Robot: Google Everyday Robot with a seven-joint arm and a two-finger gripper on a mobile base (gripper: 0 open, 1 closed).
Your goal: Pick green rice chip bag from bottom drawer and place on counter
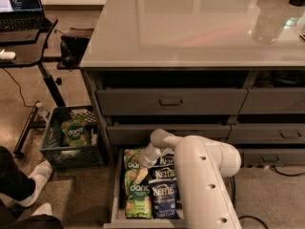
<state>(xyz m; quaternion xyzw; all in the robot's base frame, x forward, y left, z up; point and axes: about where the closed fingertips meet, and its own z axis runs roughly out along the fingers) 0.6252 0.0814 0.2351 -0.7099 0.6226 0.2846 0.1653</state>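
The bottom drawer (116,194) is pulled open at the foot of the cabinet. Two light green rice chip bags lie along its left side, one at the front (137,198) and one behind it (131,157). Blue Kettle bags (165,194) lie to their right. My gripper (141,175) hangs from the white arm (205,175) down into the drawer. Its tip is over the top edge of the front green bag, between the two green bags. The glossy grey-beige counter (190,27) spans the top of the view.
Closed grey drawers with dark handles (170,101) sit above the open one. A dark crate (71,142) holding another green bag stands on the floor to the left. Farther left are a black desk with a laptop (21,13) and a person's feet (33,180).
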